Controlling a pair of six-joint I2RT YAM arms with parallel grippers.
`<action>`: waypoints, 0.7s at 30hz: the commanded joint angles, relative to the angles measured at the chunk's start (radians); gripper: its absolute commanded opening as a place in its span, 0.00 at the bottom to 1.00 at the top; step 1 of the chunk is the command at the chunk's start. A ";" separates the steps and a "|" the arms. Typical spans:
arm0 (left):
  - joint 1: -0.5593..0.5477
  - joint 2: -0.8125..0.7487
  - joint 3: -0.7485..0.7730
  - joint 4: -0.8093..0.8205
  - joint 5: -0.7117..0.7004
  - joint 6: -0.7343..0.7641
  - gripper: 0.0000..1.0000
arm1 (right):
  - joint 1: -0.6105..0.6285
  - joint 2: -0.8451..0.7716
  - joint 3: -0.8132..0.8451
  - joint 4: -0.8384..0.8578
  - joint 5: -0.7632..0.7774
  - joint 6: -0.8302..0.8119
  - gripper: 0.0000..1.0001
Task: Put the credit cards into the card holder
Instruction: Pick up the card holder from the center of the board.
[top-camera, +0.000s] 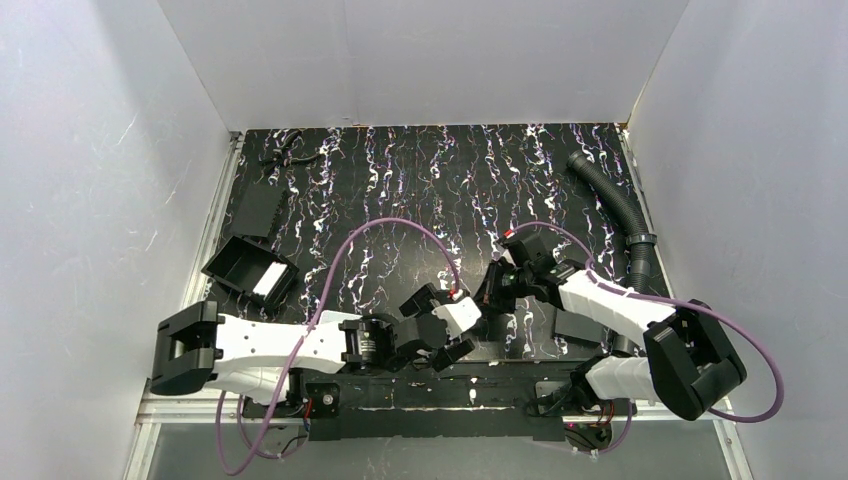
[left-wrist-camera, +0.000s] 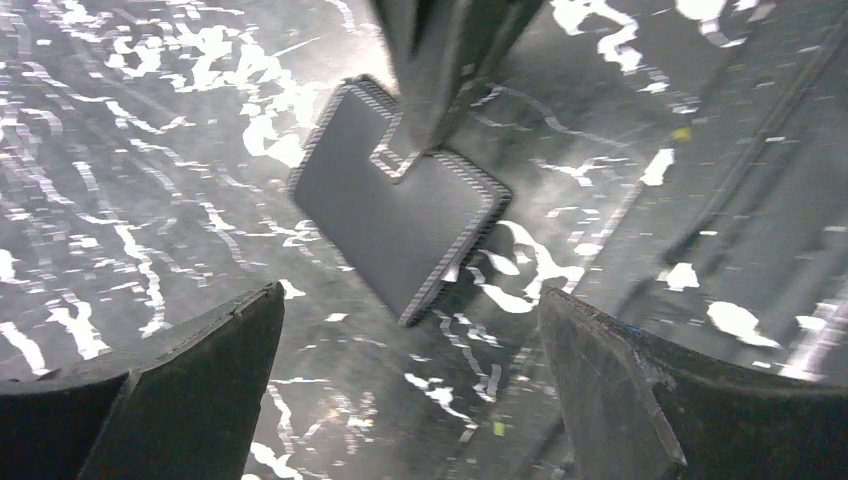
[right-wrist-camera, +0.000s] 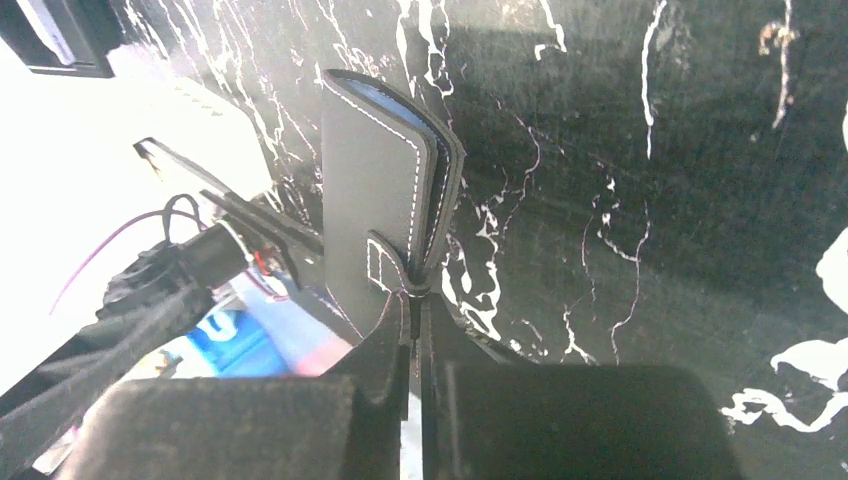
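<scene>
Evidently the right gripper (right-wrist-camera: 412, 300) is pinched tight on the snap tab of the card holder (right-wrist-camera: 385, 190), near the middle of the table's (right-wrist-camera: 700, 150) near edge; the holder is folded, blue pockets showing along one edge; whether it touches the table is unclear; the left gripper (left-wrist-camera: 410, 335) faces it, fingers spread wide, holding nothing.
</scene>
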 joint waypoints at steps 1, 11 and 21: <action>0.007 0.042 -0.016 0.087 -0.214 0.192 0.98 | -0.020 -0.013 0.031 -0.043 -0.101 0.107 0.01; -0.023 0.235 0.048 0.137 -0.255 0.282 0.99 | -0.022 -0.081 -0.013 -0.001 -0.100 0.297 0.01; -0.025 0.240 0.044 0.174 -0.472 0.255 0.50 | -0.022 -0.143 -0.066 0.020 -0.119 0.349 0.01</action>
